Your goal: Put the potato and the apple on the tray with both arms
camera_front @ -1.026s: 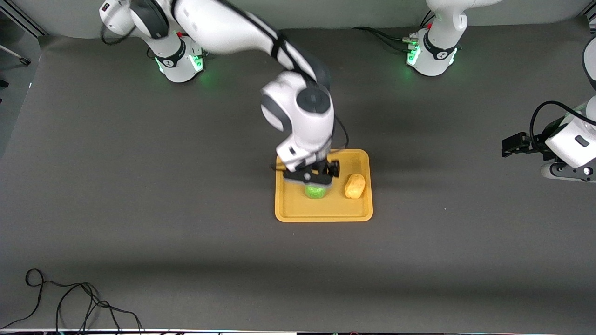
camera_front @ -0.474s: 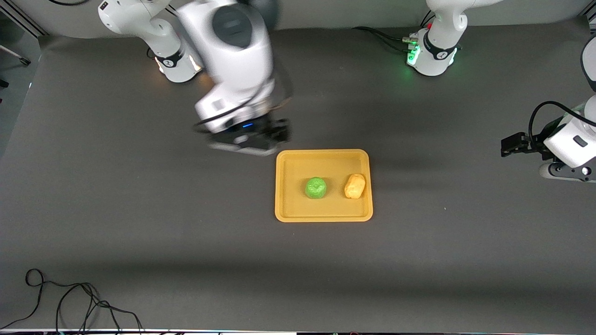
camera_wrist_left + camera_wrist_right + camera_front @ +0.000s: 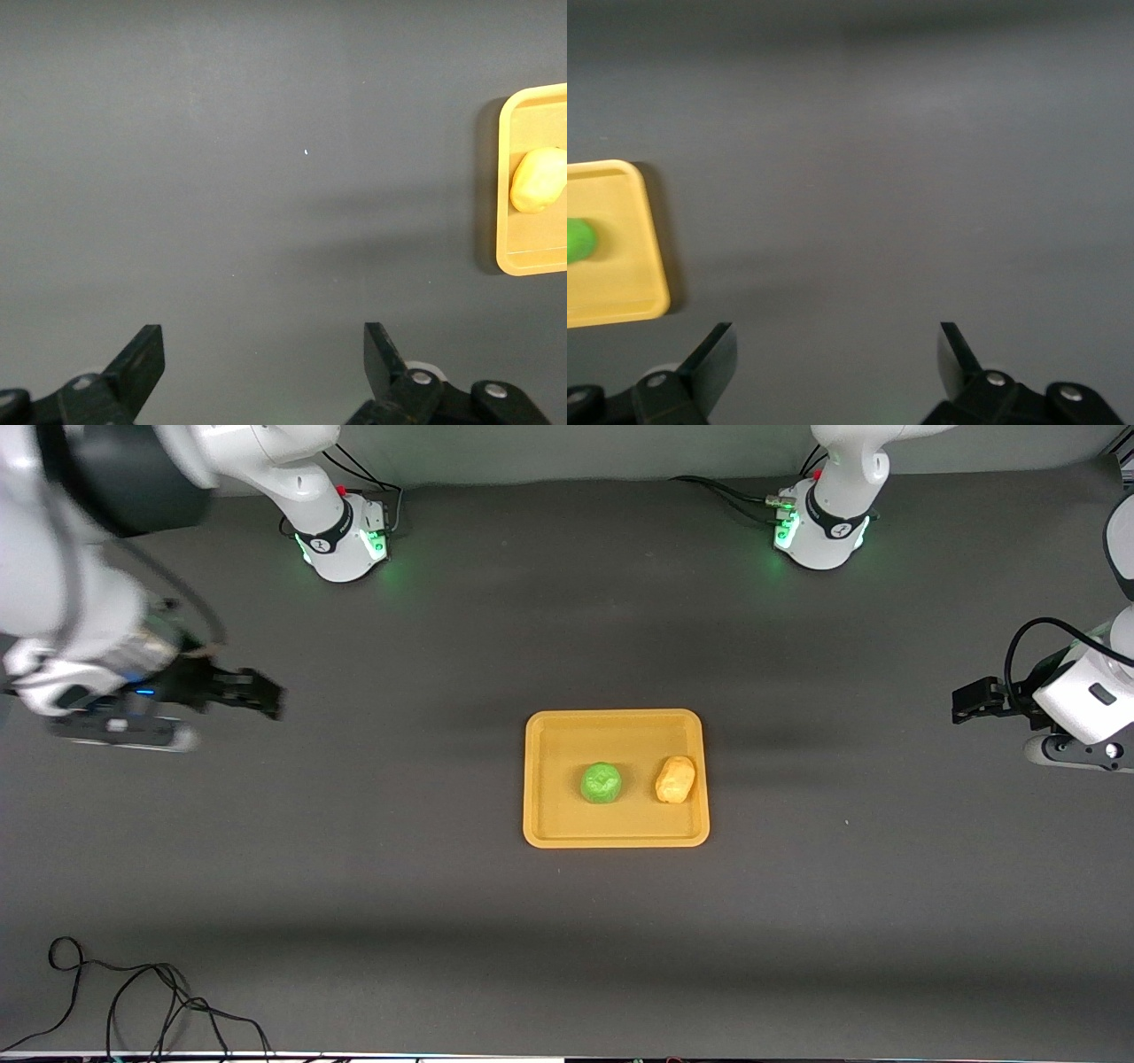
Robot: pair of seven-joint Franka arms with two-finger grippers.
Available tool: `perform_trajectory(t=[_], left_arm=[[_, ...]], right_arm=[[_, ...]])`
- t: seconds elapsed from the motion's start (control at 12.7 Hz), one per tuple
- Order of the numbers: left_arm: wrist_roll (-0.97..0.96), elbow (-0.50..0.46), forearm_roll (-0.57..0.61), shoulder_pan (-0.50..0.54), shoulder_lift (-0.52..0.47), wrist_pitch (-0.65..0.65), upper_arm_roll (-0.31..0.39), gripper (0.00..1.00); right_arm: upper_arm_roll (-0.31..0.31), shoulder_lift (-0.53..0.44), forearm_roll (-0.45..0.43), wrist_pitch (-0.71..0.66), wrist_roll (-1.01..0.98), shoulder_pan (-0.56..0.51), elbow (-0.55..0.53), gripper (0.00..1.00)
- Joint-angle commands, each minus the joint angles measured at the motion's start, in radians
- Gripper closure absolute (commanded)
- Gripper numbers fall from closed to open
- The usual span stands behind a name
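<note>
The table is covered in dark grey, and the tray is set near its middle. Two items are held in the tray, side by side and apart: the apple toward the right arm's end, the potato toward the left arm's end. The right gripper is raised over bare table at its own end, jaws spread wide and empty. The left gripper is likewise raised at its end, jaws wide, nothing held.
</note>
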Motion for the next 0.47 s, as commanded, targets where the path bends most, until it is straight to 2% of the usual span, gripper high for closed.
perform_trajectory(t=[0.0, 0.39], left_arm=[[-0.014, -0.020, -0.013, -0.001, -0.025, 0.005, 0.003, 0.00], [-0.014, -0.020, -0.021, -0.001, -0.024, 0.007, 0.003, 0.00]], right_arm=[[0.022, -0.027, 0.024, 0.021, -0.168, -0.116, -0.046, 0.00], [-0.020, -0.027, 0.009, 0.009, -0.362, -0.164, -0.016, 0.00]])
